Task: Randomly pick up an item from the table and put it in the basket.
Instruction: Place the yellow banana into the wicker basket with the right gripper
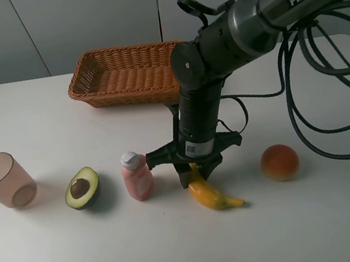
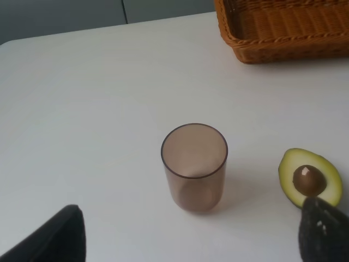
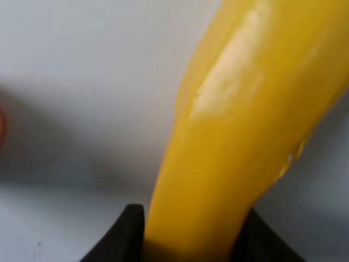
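A long, curved yellow banana point(image 1: 214, 194) with glossy skin is seen near the front middle of the white, matte table point(image 1: 81, 250). One end is clamped between the dark fingers of the right gripper point(image 1: 195, 175), and the other end tapers toward the front right. A rectangular brown-orange wicker basket point(image 1: 128, 75) with flared sides is set upright at the far side of the table, well apart from the banana.

Grey panel wall point(image 1: 80, 26) in bkgd.
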